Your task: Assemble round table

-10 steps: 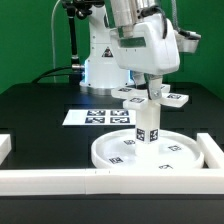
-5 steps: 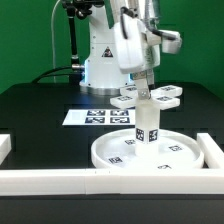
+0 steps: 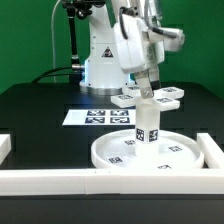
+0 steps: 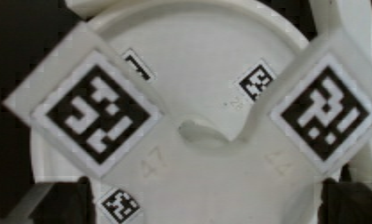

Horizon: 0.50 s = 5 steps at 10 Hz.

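The round disc (image 3: 165,153) lies flat on the table against the rails. The short cylinder leg (image 3: 146,125) stands upright on its middle. The cross-shaped base (image 3: 166,97) sits on top of the leg, its tagged arms spread out level. My gripper (image 3: 148,86) comes down from above and is wide open at the base's middle. In the wrist view the base (image 4: 201,120) fills the picture with two large tags. Dark fingers (image 4: 23,200) show at either side of it, my gripper (image 4: 204,200) around it. Parts of the disc (image 4: 257,45) show behind.
The marker board (image 3: 98,117) lies flat behind the disc. White border rails run along the front (image 3: 50,180), at the exterior view's right (image 3: 212,150) and left (image 3: 4,147). The robot's base (image 3: 100,60) stands at the back.
My hand has turned about its vertical axis, and the cross-shaped base has turned with it on top of the leg. The disc and leg stay put.
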Tool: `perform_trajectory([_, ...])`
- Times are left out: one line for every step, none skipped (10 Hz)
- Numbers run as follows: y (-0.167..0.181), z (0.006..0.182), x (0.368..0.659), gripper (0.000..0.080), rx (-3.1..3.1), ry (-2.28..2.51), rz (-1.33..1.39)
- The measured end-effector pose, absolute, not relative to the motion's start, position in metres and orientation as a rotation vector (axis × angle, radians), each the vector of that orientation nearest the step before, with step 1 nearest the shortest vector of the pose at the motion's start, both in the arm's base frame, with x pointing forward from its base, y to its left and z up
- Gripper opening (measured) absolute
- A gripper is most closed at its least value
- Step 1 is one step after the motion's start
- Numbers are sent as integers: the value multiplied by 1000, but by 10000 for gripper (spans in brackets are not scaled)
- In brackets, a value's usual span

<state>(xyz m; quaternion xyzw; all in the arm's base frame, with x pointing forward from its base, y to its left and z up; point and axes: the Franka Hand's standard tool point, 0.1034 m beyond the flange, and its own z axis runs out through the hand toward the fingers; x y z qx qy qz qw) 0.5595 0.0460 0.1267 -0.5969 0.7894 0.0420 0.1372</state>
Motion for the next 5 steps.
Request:
perform_trajectory([49, 138, 560, 645, -1746, 2256, 135])
perform_trajectory([51, 144, 561, 648, -1760, 2235, 138])
perform_trajectory([51, 141, 560, 648, -1791, 2215, 133])
perform_trajectory([51, 140, 560, 649, -1802, 2207, 133])
perform_trajectory([51, 140, 560, 649, -1885, 2134, 116])
